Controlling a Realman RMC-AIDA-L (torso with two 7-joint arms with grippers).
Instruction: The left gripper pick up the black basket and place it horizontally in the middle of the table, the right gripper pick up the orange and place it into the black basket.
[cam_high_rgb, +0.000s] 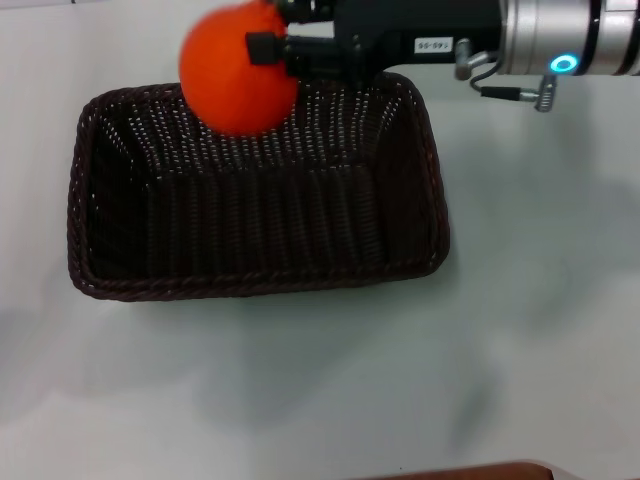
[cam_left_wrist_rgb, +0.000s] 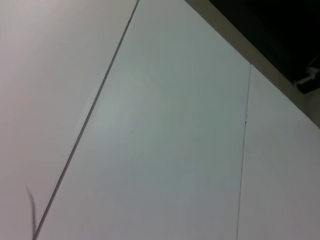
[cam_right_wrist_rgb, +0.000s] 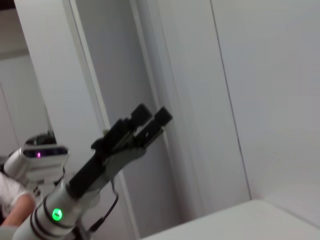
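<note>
The black basket (cam_high_rgb: 250, 284) lies lengthwise across the middle of the white table (cam_high_rgb: 545, 310) in the head view, and its inside is bare. My right gripper (cam_high_rgb: 262, 50) reaches in from the upper right. It is opening and letting go of the orange (cam_high_rgb: 232, 80) in the air over the basket's far rim, left of centre. My left gripper (cam_right_wrist_rgb: 151, 116) shows only in the right wrist view. It is raised off to the side, away from the table, empty, with its fingers part open.
Bare white table lies around the basket on all sides. A brown edge (cam_high_rgb: 470, 472) shows at the table's near side. The left wrist view shows white wall panels (cam_left_wrist_rgb: 165, 140) and a dark area at the upper right.
</note>
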